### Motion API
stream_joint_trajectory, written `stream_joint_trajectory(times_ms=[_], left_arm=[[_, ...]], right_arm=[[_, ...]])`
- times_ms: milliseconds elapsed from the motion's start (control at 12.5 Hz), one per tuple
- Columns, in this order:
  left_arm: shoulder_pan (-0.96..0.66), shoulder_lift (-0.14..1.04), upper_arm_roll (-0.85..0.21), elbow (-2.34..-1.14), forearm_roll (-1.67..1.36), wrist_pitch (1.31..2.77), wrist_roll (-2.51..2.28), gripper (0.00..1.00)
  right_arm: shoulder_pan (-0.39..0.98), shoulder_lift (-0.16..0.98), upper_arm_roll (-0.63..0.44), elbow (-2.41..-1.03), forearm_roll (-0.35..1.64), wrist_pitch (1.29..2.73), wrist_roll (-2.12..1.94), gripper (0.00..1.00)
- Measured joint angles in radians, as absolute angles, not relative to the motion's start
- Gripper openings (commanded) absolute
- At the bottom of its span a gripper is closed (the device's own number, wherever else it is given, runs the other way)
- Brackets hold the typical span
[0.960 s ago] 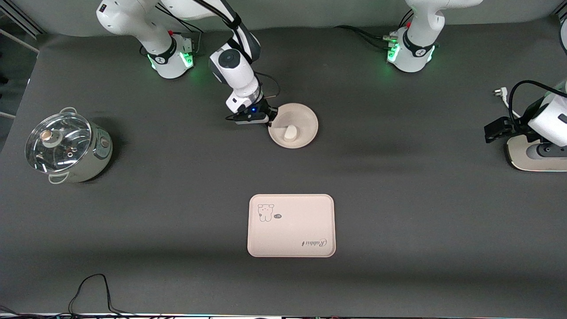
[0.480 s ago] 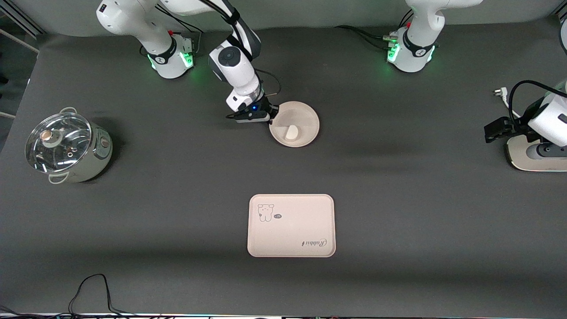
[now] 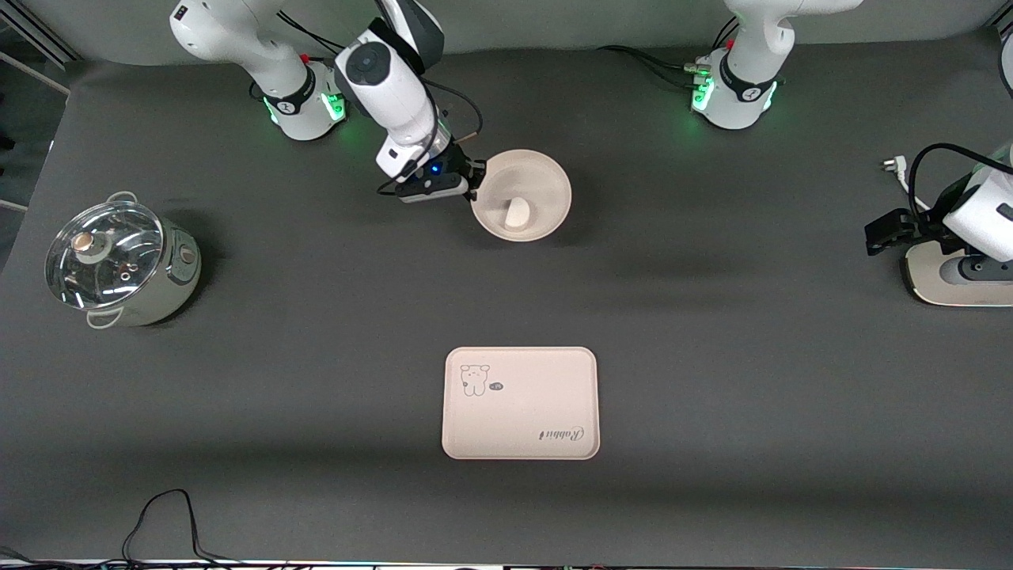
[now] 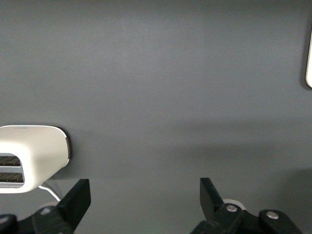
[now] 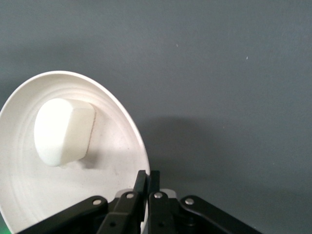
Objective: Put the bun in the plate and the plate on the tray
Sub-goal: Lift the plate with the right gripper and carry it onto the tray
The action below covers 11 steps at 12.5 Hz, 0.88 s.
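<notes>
The plate point(image 3: 529, 195), a round, shallow cream dish with a raised rim, holds the bun point(image 3: 517, 214), a smooth off-white rounded lump lying on the plate's floor near the rim that faces the front camera; in the right wrist view the bun point(image 5: 63, 130) shows blunt, softly squared ends, and in the front view its long axis runs roughly toward and away from the camera. The right gripper point(image 3: 473, 186) has its black fingers point(image 5: 141, 187) pressed together on the plate's rim point(image 5: 139, 151), pinching its edge on the side toward the right arm's end of the desk, and the plate appears lifted and tilted above the dark grey matte desk point(image 3: 712, 356). The tray point(image 3: 520, 402), a flat cream rectangle with rounded corners, a bear drawing and cursive lettering, lies nearer the front camera, well apart from the plate, with nothing on it. A glass-lidded metal pot point(image 3: 119, 263) stands toward the right arm's end. The left gripper point(image 4: 141, 204) waits with fingers spread wide over the desk beside a white toaster point(image 4: 31, 157).
</notes>
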<state>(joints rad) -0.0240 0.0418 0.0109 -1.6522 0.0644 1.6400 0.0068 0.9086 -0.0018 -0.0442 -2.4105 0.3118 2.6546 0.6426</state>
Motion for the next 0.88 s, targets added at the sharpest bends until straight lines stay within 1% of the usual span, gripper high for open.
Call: stream_joint_trajectory(times_ms=[160,240,400,560,880], left_arm=[[-0.024,0.042,0.011,-1.652,0.064,1.64,0.007,1.0],[-0.024,0.042,0.011,-1.652,0.064,1.64,0.007,1.0],[-0.024,0.042,0.011,-1.652,0.064,1.64,0.007,1.0],[-0.024,0.042,0.011,-1.652,0.064,1.64,0.007,1.0],[-0.024,0.042,0.011,-1.652,0.064,1.64,0.007,1.0]], right_arm=[[0.88,0.004,-0.045,-2.39,0.312,2.654,0.612,0.02],[0.855,0.024,-0.046,-2.365,0.312,2.654,0.587,0.02],[0.795,0.107,-0.047,-2.259,0.312,2.654,0.552,0.02],[0.743,0.232,-0.048,-2.094,0.312,2.626,0.539,0.02],[0.668,0.533,-0.049,-1.679,0.312,2.526,0.532,0.02]])
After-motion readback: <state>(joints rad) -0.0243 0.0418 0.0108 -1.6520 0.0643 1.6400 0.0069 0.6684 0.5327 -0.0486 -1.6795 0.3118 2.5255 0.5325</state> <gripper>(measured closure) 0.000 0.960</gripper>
